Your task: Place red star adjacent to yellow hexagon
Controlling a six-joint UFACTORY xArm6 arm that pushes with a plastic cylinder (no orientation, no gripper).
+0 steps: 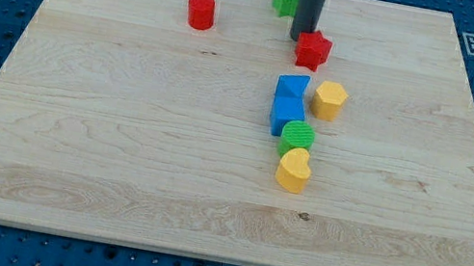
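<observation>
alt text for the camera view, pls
My tip touches the red star on its upper-left side, above the yellow hexagon on a wooden board. Two blue blocks, a green cylinder and a yellow heart line up below.

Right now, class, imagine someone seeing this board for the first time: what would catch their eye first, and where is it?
First, the dark rod coming down from the view's top, my tip just up-left of the red star. Next, the cluster below it: two blue blocks, the yellow hexagon to their right, then a green cylinder and a yellow heart. A red cylinder sits alone at upper left.
</observation>
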